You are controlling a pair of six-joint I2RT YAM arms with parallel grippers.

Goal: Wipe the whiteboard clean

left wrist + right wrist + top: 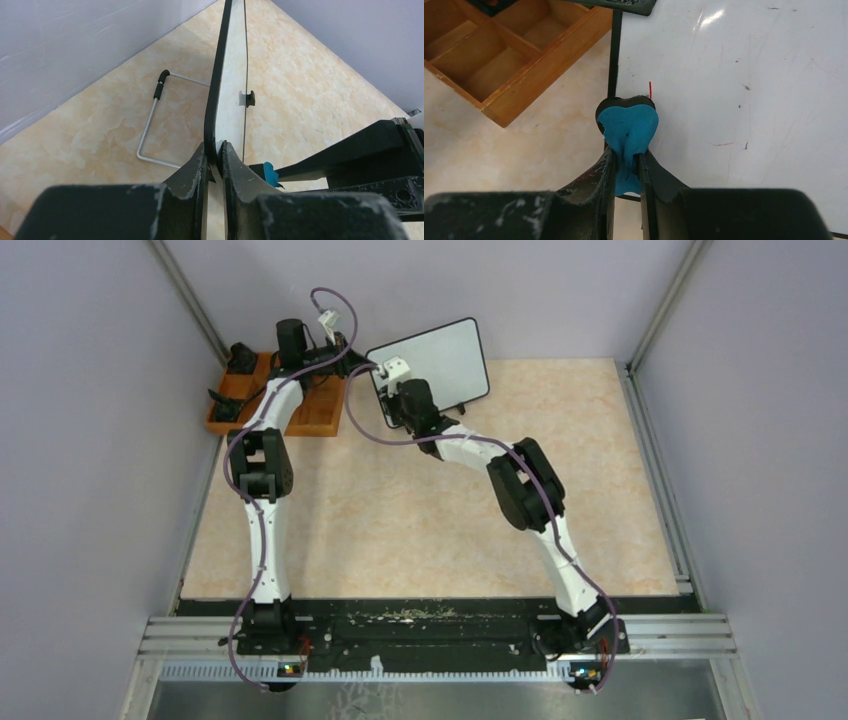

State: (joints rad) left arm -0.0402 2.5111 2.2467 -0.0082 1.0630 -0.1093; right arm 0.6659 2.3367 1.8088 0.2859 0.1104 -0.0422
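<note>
Your whiteboard (pixel 440 355) stands propped at the far side of the tabletop (pixel 400 530), just beside the wooden tray (pixel 544 62). The left gripper (pixel 214 151) is clamped tight on the board's black edge, steadying it. The right gripper (pixel 626 159) is pinched around a blue eraser (pixel 630 125), whose pad sits against the white face near that edge. A short red stroke (pixel 650 90) shows just above the eraser, and a fainter red streak (pixel 724 144) lies off to its side. Press the pad flat, sweep up over the stroke first, then across, lightly enough that the board does not tip back.
</note>
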